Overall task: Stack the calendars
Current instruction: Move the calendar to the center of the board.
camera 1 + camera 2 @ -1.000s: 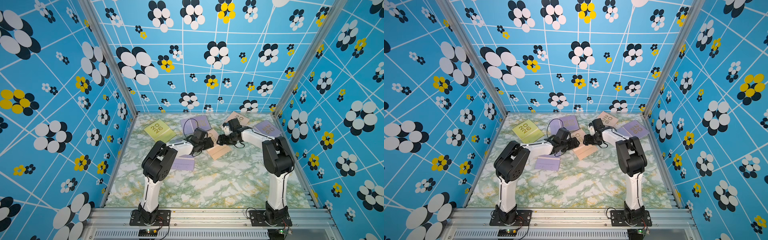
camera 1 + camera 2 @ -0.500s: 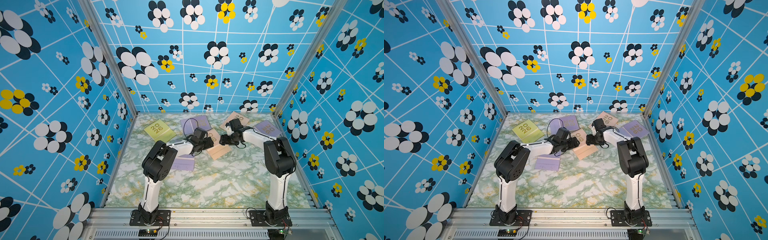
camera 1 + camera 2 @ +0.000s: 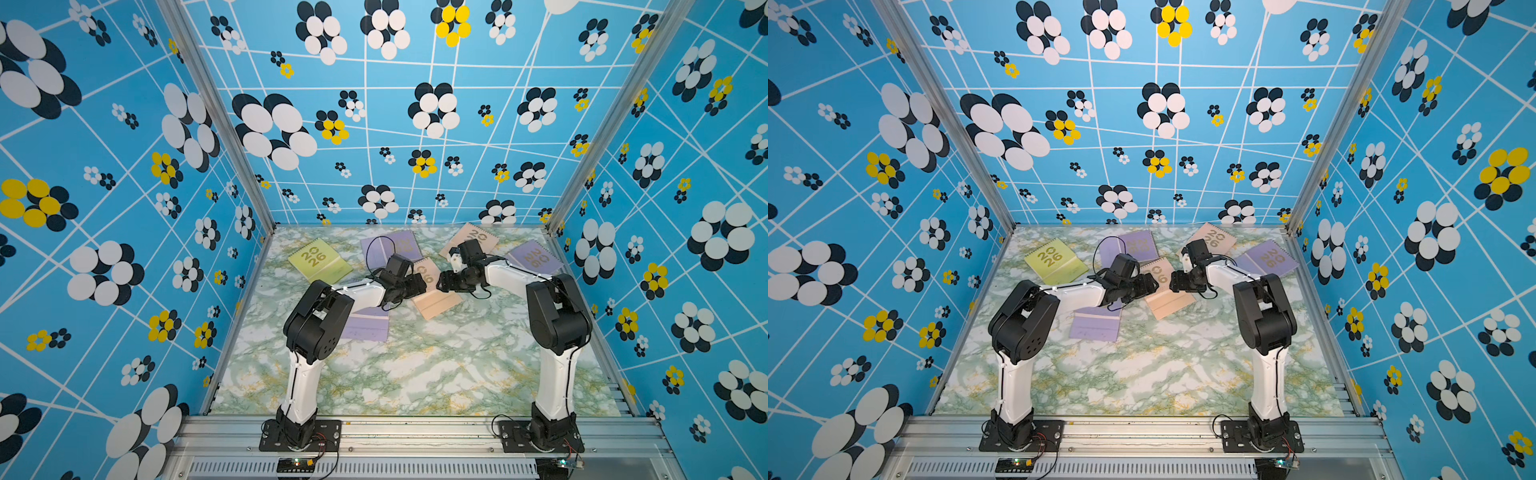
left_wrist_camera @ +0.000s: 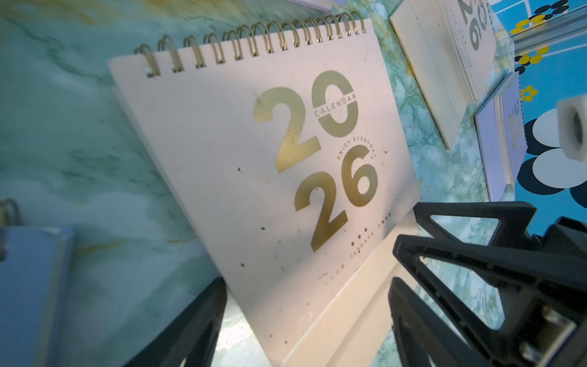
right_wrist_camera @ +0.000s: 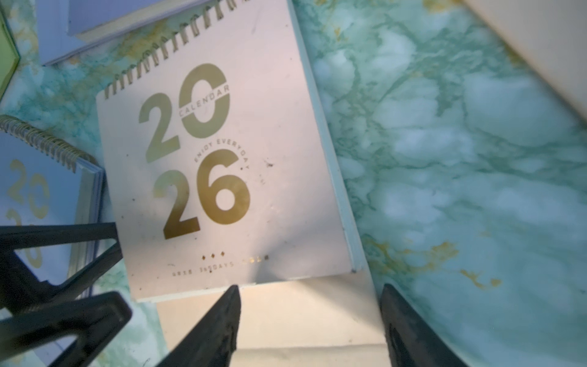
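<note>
Tabletop [image 3: 415,374]: smooth green-white marble print, gold veins. Near lilac calendar [image 3: 368,328] lies flat, near-left of central peach calendar [image 3: 436,303]. Central peach calendar is a matte card rectangle with gold wire spiral and foil "2026". Its long axis runs near-to-far, slightly skewed, spiral end toward back wall.

Left gripper [image 4: 306,286] and right gripper [image 5: 310,287] both have jaws spread, straddling its cream base flap from opposite sides.

Beyond it:
- yellow-green calendar [image 3: 320,262] far-left
- far lilac calendar [image 3: 399,249] behind
- far peach calendar [image 3: 478,235] and right lilac calendar [image 3: 536,257] far-right

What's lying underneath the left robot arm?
A lilac calendar lies flat on the marble table there. Only its nearer part shows from above; the left arm covers its far edge, but its spiral binding can be seen in the wrist views.
</note>
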{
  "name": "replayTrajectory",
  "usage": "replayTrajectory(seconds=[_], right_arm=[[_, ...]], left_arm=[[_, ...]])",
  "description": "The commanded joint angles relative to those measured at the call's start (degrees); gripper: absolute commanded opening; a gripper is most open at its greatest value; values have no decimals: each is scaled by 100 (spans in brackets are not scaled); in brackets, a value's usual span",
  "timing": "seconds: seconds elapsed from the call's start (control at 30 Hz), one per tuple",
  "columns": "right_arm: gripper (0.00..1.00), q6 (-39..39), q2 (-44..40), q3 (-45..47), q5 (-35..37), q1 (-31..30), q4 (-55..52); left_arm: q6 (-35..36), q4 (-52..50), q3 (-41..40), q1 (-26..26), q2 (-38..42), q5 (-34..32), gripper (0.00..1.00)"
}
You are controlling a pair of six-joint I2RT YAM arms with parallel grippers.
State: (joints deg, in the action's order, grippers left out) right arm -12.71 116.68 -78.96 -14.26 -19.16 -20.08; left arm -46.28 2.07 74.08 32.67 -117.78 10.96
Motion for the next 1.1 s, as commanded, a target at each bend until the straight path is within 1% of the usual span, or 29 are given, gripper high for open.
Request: replayTrajectory(seconds=[0.0,0.2,0.4,0.57,0.7,0.8,0.93,1.07], right_arm=[[70,-193,-190,456,-314,-246,-160],[69,-404,-630,1062,-136,-525,-141],[69,-881,-1209,1686,-36,-585,2],[71,-1081,-1495,1871,633,-516,-102],[71,-1134,-1431,1816,536,-278,38],[71,-1015,-1295,1635,414,-232,140],[70,-936,-1031,1324,297,-211,152],[70,-929,-798,1134,234,-202,203]], left_arm=[[202,-478,76,-48,-203,141,81],[191,-421,-166,-45,-47,242,80],[-18,-129,-780,52,265,433,79],[-49,-102,-1071,126,437,344,79],[364,-572,-850,110,522,62,79],[666,-866,-587,106,511,-121,79],[830,-981,-303,86,374,-130,79],[866,-941,-186,73,218,-53,78]])
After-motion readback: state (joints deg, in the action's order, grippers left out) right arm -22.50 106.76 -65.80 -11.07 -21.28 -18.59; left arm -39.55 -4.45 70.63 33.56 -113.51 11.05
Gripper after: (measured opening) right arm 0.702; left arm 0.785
